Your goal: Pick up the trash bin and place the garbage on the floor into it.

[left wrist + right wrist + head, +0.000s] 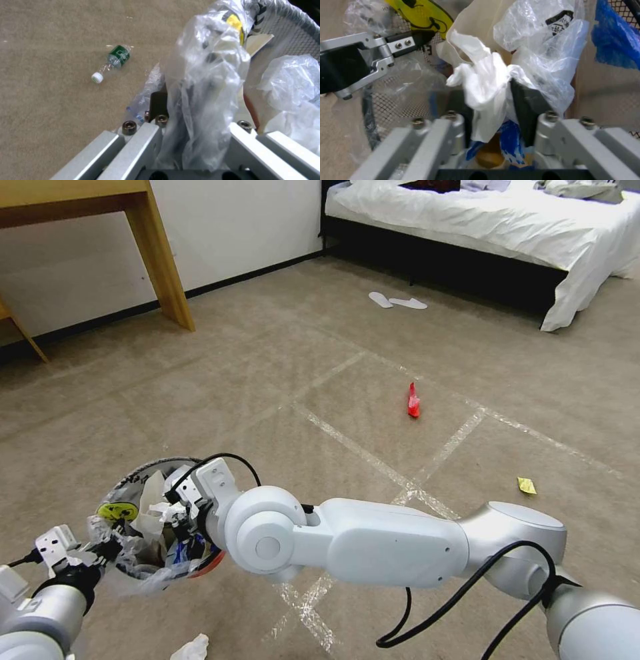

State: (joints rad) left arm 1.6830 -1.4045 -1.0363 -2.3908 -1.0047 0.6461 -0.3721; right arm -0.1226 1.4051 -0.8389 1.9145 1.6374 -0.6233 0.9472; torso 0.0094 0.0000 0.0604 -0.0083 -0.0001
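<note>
The bin (143, 527) hangs off the floor at near left, tilted, held by the left end effector (100, 549) — its fingers are closed on the rim and the crinkled liner (203, 82), as the left wrist view shows. The yellow sticker (118, 511) sits on the bin's left side, just above that grip. Paper, plastic and something blue already lie inside.

The right arm reaches across from the right, and the right end effector (179, 511) sits at the bin's mouth. In the right wrist view its dark fingers (525, 100) stand narrowly apart with a white tissue (483, 85) between them; the tissue hangs over the bin's contents, and the fingers are opening, so it is being let go.

Litter lies on the carpet. A red wrapper (413, 401) stands well ahead at centre, near taped lines on the floor. A yellow wrapper (527, 485) lies farther right and nearer. A crumpled tissue (191, 649) lies just beside the bin at the near edge. The left wrist view shows a bottle (111, 62) with a green label and white cap on its side on the carpet, apart from the bin.

Far off are a bed (480, 220), a pair of slippers (397, 301) and a wooden table (157, 253) leg.
</note>
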